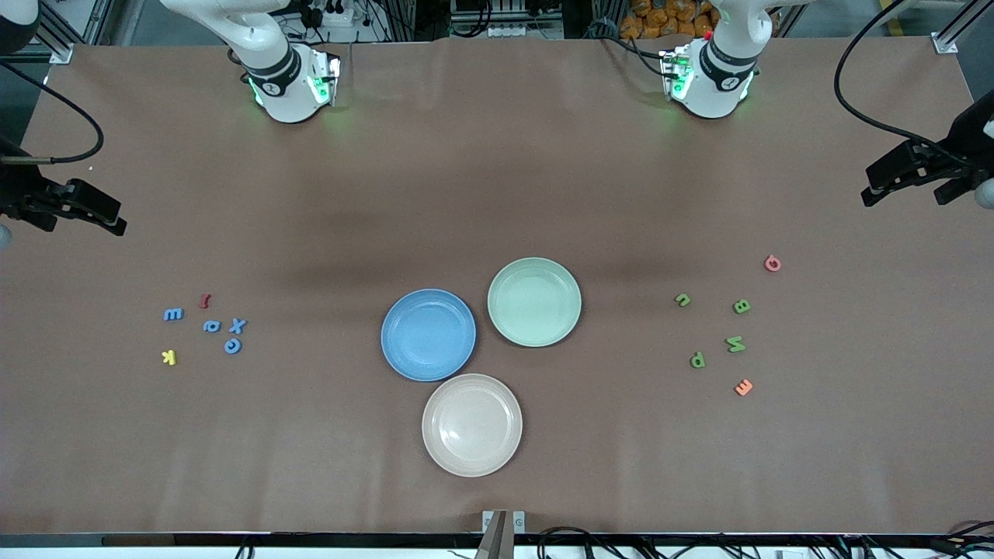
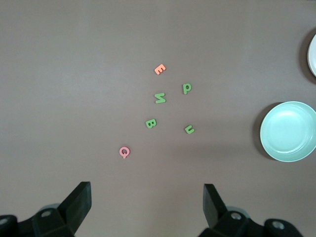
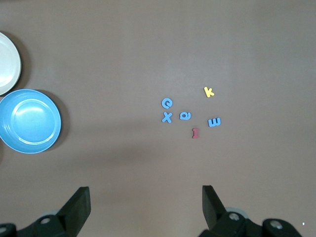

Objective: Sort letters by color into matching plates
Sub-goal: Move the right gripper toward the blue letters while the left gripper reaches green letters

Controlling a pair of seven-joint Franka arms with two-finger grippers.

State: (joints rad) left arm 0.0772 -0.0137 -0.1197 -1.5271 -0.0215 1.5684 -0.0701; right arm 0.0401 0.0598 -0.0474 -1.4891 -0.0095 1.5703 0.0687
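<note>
From the front, three plates sit together mid-worktop (image 1: 497,194): the blue plate (image 1: 428,335), the green plate (image 1: 534,301) beside it toward my left arm's end, and the cream plate (image 1: 472,424) nearest the camera, touching or almost touching the blue one. All three are empty. Toward my right arm's end lie the four blue letters (image 1: 211,326) in a loose cluster, with a red letter (image 1: 205,300) and a yellow letter (image 1: 168,356) among them. Toward my left arm's end the four green letters (image 1: 714,330) are scattered, with a pink letter (image 1: 772,263) farther from the camera and an orange letter (image 1: 743,387) nearer it. My left gripper (image 1: 905,178) and right gripper (image 1: 85,210) wait above the two ends of the worktop, each holding nothing

In my left wrist view, my left gripper (image 2: 147,197) stands wide and empty above the green letters (image 2: 168,108), the pink (image 2: 124,151) and orange (image 2: 159,69) letters beside them, the green plate (image 2: 289,131) well apart

In my right wrist view, my right gripper (image 3: 145,200) is spread wide, empty, above the blue letters (image 3: 182,114); the blue plate (image 3: 29,121) lies well apart
</note>
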